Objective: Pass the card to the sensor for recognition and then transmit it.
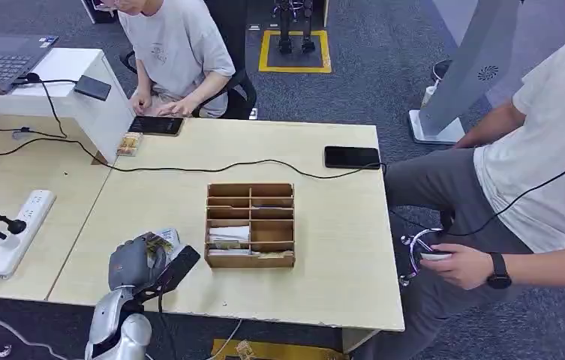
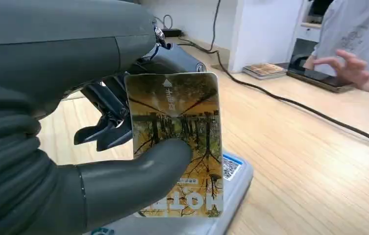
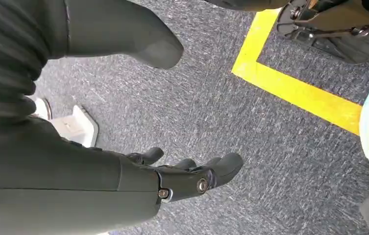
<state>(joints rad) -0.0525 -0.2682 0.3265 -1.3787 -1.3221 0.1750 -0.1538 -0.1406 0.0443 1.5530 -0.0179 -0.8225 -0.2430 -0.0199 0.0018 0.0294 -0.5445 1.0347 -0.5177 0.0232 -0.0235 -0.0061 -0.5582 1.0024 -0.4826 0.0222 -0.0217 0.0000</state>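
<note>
At the bench's near-left corner, the card is pinched upright by the left robot hand, long axis vertical, right above the grey sensor, so lowering is probably all that's needed.

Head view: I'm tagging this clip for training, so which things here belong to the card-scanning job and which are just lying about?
Belongs to the job:
- card, held in the left hand
- sensor, the grey device beneath the card

Just lying about:
- wooden organizer
- black phone
- power strip
- laptop
- right hand, hanging over the carpet
</note>
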